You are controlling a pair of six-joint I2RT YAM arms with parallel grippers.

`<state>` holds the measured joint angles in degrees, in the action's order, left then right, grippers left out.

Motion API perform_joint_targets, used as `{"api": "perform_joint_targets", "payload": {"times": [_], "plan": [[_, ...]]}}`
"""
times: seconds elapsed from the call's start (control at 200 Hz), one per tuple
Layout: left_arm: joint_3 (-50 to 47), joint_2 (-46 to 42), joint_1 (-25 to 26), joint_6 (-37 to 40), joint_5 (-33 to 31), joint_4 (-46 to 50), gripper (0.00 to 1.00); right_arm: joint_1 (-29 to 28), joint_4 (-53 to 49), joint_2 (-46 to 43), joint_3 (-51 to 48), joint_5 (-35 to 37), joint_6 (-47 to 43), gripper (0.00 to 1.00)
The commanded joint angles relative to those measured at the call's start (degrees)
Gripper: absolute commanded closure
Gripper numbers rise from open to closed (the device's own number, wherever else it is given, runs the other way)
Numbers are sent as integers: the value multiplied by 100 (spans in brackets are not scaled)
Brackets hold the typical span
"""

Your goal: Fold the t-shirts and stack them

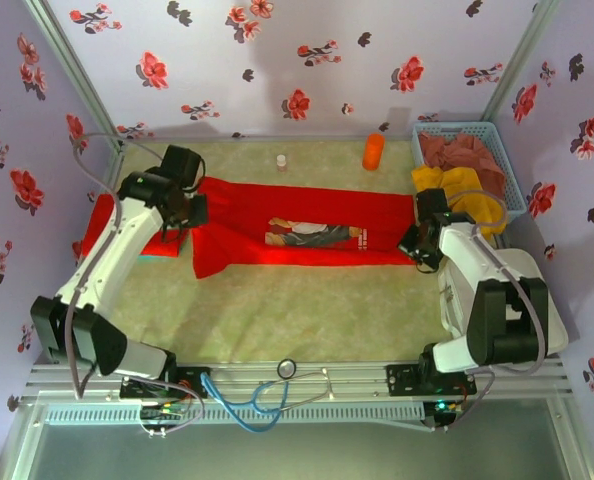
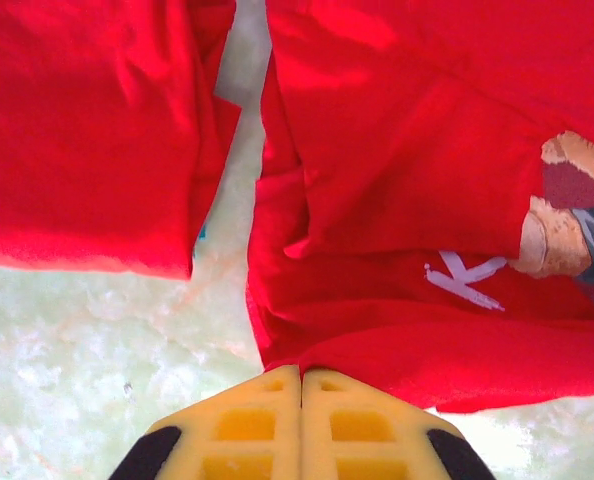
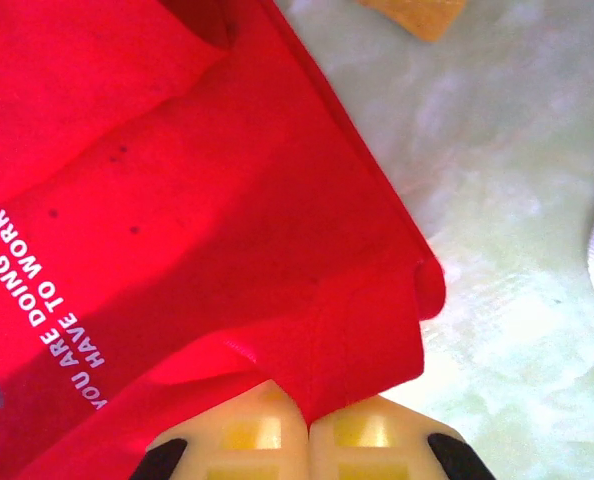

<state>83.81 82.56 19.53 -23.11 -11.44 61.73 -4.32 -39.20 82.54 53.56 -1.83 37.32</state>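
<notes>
Overhead, the printed t-shirt [image 1: 277,205] lies folded into a long band across the middle of the table [image 1: 307,310], picture up, stretched between the left gripper [image 1: 195,212] at its left end and the right gripper [image 1: 415,245] at its right end. A second t-shirt [image 1: 102,220] lies at the far left under the left arm, and a blue basket [image 1: 457,126] of clothes stands in the far right corner. From the left wrist, the left gripper [image 2: 300,372] has its jaws pressed together, pinching the hem of the printed t-shirt [image 2: 397,150]; the second t-shirt [image 2: 77,130] lies just beside it, a strip of table [image 2: 77,350] between them. From the right wrist, the right gripper [image 3: 307,410] has its jaws clamped on a fold of the printed t-shirt [image 3: 177,200], white lettering showing.
</notes>
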Motion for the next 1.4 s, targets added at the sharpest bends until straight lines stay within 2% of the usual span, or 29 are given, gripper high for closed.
{"api": "perform_joint_targets", "payload": {"times": [0.0, 0.3, 0.815, 1.095, 1.17, 1.21, 1.25, 1.32, 1.39], "plan": [[526, 328, -54, 360, -249, 65, 100, 35, 0, 268, 297, -184, -198, 100], [1198, 1224, -63, 787, -485, 98, 100, 63, 92, 761, 687, -164, -260, 98], [1883, 2039, -155, 1141, -723, -1, 100, 220, 297, 1522, 1186, -231, -115, 97], [2113, 2348, -163, 1196, -711, -51, 100, 229, 426, 1789, 1325, -248, -77, 90], [2126, 2400, -164, 1212, -717, -74, 100, 230, 440, 1848, 1369, -257, -69, 85], [2138, 2429, -168, 1212, -713, -72, 100, 230, 446, 1870, 1376, -261, -71, 79], [2156, 2448, -168, 1210, -713, -69, 100, 230, 484, 1853, 1354, -293, -102, 69], [2165, 2463, -169, 1217, -716, -80, 100, 230, 618, 1744, 1256, -366, -124, 43], [2175, 2492, -164, 1220, -712, -86, 100, 228, 789, 1567, 1135, -466, -165, 34]]}}
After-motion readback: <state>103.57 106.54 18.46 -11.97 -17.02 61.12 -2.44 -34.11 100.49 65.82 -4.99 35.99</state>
